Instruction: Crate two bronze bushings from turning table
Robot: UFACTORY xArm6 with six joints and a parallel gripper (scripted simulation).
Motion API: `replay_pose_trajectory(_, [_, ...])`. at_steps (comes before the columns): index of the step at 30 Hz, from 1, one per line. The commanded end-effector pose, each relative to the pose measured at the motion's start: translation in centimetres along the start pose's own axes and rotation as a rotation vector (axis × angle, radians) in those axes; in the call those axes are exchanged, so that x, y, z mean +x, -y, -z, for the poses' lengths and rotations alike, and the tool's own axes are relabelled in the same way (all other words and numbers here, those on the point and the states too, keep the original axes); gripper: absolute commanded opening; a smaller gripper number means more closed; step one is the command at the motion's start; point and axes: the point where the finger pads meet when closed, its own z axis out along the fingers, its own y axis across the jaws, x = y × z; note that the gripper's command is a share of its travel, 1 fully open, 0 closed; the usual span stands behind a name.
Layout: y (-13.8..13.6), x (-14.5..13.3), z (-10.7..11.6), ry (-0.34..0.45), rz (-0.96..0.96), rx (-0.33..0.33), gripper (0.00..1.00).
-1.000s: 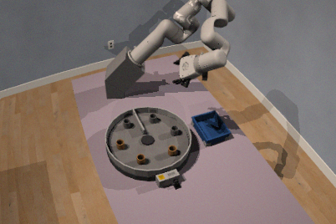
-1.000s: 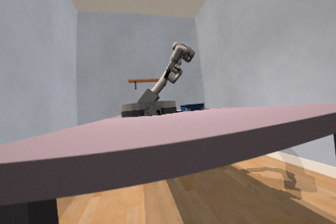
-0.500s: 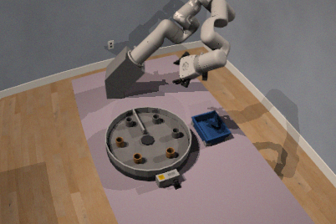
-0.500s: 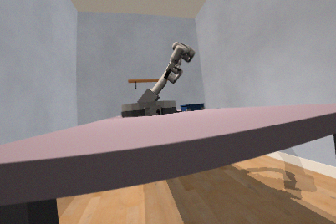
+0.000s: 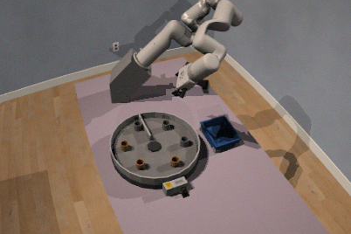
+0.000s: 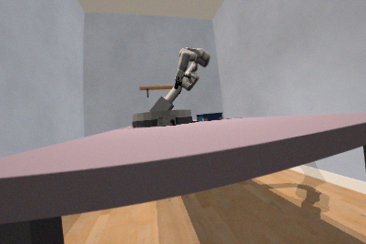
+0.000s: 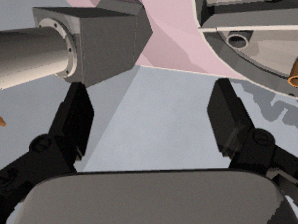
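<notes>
Top view: tool [image 5: 190, 91] [image 6: 177, 82] [image 7: 150, 95] is hanging above the desk [image 5: 244, 190] [image 6: 182, 151] [image 7: 170, 42], fingers spread wide, gripping nothing. Three bronze bushings [image 5: 140, 164] are sitting on the turning table [image 5: 192, 165] [image 6: 162, 115] [image 7: 218, 48], beside the blue crate [image 5: 223, 147] [image 6: 209, 116].

Three short, hollow bronze bushings [image 5: 125, 146] [image 5: 140, 164] [image 5: 175, 161] stand upright, apart, on the grey round turning table [image 5: 131, 155].

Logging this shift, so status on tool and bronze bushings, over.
Tool open, empty. Three bronze bushings on turning table. Divider bar clear of them.
</notes>
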Motion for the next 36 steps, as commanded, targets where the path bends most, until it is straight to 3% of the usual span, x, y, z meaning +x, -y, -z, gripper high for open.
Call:
replay_pose_trajectory(1, [-2.4,-0.9,-1.6,-0.121,-0.109,-0.042,1.00])
replay_pose_trajectory(4, [-2.8,-1.1,-1.9,-0.143,-0.131,-0.048,1.00])
replay_pose_trajectory(5, [-3.9,-1.8,-2.6,-0.203,-0.198,-0.065,1.00])
replay_pose_trajectory(19, [-8.1,-6.0,-6.0,-0.454,-0.537,-0.137,1.00])
replay_pose_trajectory(21, [-8.1,-6.0,-6.0,-0.454,-0.537,-0.137,1.00])
replay_pose_trajectory(22, [-8.8,-7.1,-6.8,-0.502,-0.614,-0.150,1.00])
replay_pose_trajectory(36, [-10.8,-13.1,-10.8,-0.697,-0.995,-0.195,1.00])
